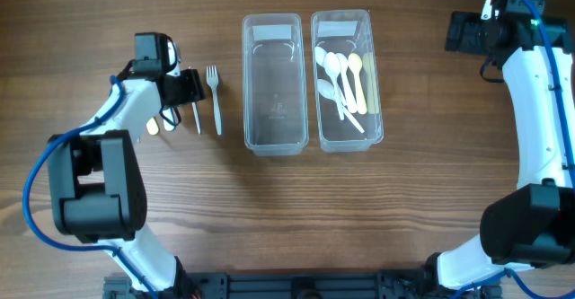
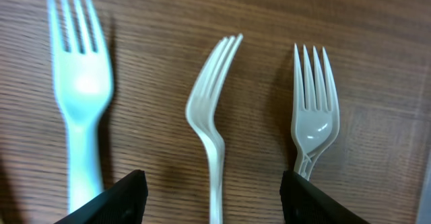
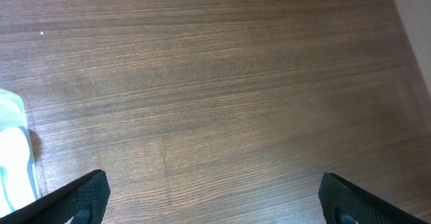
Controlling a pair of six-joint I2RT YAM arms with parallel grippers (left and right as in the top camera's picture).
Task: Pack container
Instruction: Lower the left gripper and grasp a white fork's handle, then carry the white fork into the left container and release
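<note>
A: Left gripper (image 2: 212, 204)?
B: Jaws wide apart, nothing held. It hovers low over three forks (image 2: 81, 96) on the table (image 2: 377, 62) and straddles the middle fork (image 2: 210, 116). That one lies on its edge, likely the easiest pinch.
A: Containers?
B: Side by side, mid-table. Spoon bin (image 1: 340, 28) holds spoons (image 1: 334, 64). Empty bin (image 1: 272, 83) sits nearer the forks, so it is probably meant for them.
A: Right gripper (image 3: 215, 200)?
B: Spread open, empty, parked far right, apparently to keep out of the way.

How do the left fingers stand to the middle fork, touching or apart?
Apart. Left wrist view shows gaps between the middle fork and both fingers.
</note>
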